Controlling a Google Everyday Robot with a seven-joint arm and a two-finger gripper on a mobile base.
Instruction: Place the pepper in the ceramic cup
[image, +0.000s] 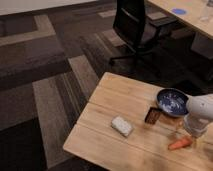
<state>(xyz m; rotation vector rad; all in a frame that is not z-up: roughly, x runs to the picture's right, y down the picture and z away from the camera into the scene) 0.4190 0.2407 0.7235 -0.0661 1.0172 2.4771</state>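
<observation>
The pepper (179, 144), slim and orange, lies on the wooden table (120, 97) near its front right edge. The ceramic cup (172, 101), a wide dark blue bowl with a pale speckled inside, stands behind it, a short way back and to the left. My gripper (192, 136) hangs from the grey-white arm (199, 114) at the right edge of the view, just above the pepper's right end and in front of the bowl. It does not touch the pepper.
A small dark brown box (153, 115) stands just left of the bowl. A whitish rectangular block (122, 126) lies toward the table's front left. A black office chair (137, 25) stands behind the table, and another table (192, 15) shows at the far right.
</observation>
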